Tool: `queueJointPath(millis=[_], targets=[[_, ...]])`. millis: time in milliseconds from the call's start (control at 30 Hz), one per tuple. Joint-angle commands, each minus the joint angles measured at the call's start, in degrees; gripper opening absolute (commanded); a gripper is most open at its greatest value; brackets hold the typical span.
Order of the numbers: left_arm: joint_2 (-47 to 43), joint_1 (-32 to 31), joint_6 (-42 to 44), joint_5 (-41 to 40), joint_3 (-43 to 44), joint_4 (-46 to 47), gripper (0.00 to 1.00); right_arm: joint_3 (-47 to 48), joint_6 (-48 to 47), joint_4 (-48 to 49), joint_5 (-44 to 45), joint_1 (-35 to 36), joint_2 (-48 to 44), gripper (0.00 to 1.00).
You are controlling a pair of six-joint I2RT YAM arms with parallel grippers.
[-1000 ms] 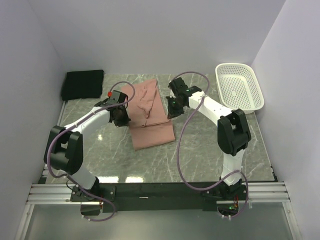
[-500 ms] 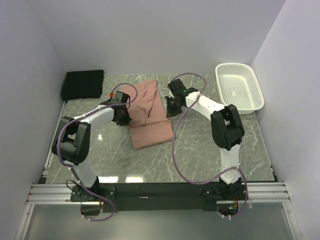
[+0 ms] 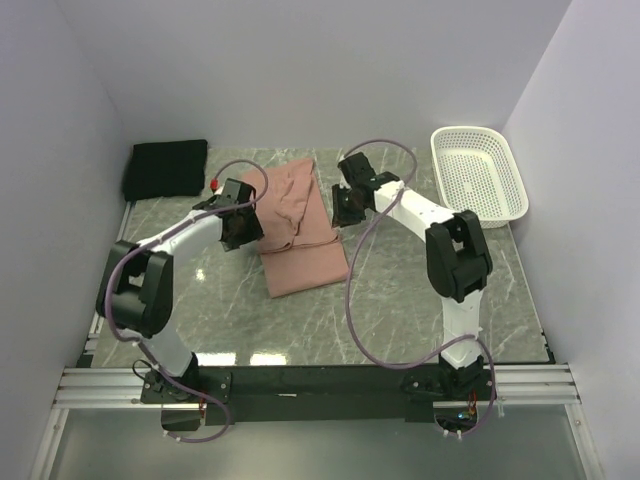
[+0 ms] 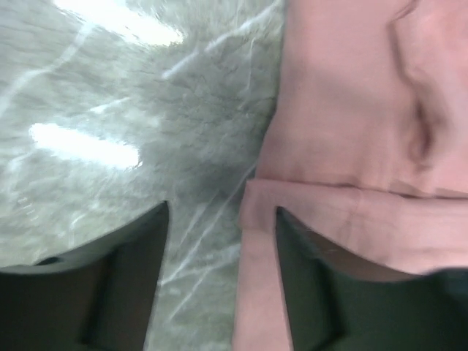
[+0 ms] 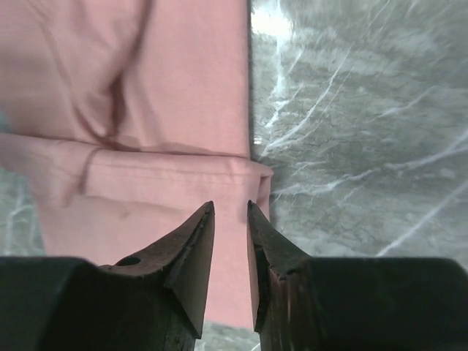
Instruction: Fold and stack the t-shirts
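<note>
The salmon-pink t-shirt (image 3: 300, 228) lies folded in the middle of the table, its upper half doubled over with some wrinkles. A black folded t-shirt (image 3: 166, 168) rests at the back left corner. My left gripper (image 3: 243, 226) hovers at the pink shirt's left edge. In the left wrist view this gripper (image 4: 221, 209) is open wide, with the pink t-shirt's (image 4: 351, 124) folded edge lying loose between the fingers. My right gripper (image 3: 344, 210) is at the shirt's right edge. Seen from the right wrist, it (image 5: 230, 205) stands a little open over the pink t-shirt (image 5: 168, 110), gripping nothing.
A white mesh basket (image 3: 480, 172) stands at the back right, against the wall. The grey marble tabletop (image 3: 420, 290) shows bare in front of and to the right of the shirt. Walls close in on the left, back and right.
Both grippers have opened and let go of the pink shirt's edges, the left one wider. The shirt now rests flat on the table.
</note>
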Motion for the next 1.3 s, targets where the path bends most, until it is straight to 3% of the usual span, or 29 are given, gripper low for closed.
queueJointPath(millis=[0, 133, 333, 667, 967, 1200, 1267], targets=[[-8.0, -1.0, -2.0, -3.6, 0.8, -1.5, 0.67, 0.1, 0.5, 2.8, 2.6, 0.7, -8.3, 0.32], [-13.4, -6.8, -4.2, -5.4, -1.3, -2.5, 0.67, -6.9, 1.4, 8.9, -1.4, 3.8, -13.0, 0.31], [-16.2, -17.2, -9.3, -2.3, -9.6, 1.1, 0.39, -12.0, 3.0, 14.5, -5.6, 8.8, -10.3, 0.16], [-8.3, -20.9, -11.0, 2.6, -16.2, 5.8, 0.22, -15.7, 8.5, 25.5, -8.3, 11.4, -2.3, 0.13], [-8.2, -21.0, -10.4, 4.0, -19.8, 4.4, 0.17, -4.8, 8.0, 24.4, -6.8, 8.8, 7.1, 0.12], [-9.6, -20.9, -10.5, 3.5, -21.2, 2.3, 0.17, 22.4, 7.7, 16.2, -4.7, 3.0, 18.8, 0.14], [-11.0, -21.0, -10.6, 2.5, -21.2, 1.5, 0.17, 24.6, 7.6, 16.3, -5.6, 2.1, 18.5, 0.14]])
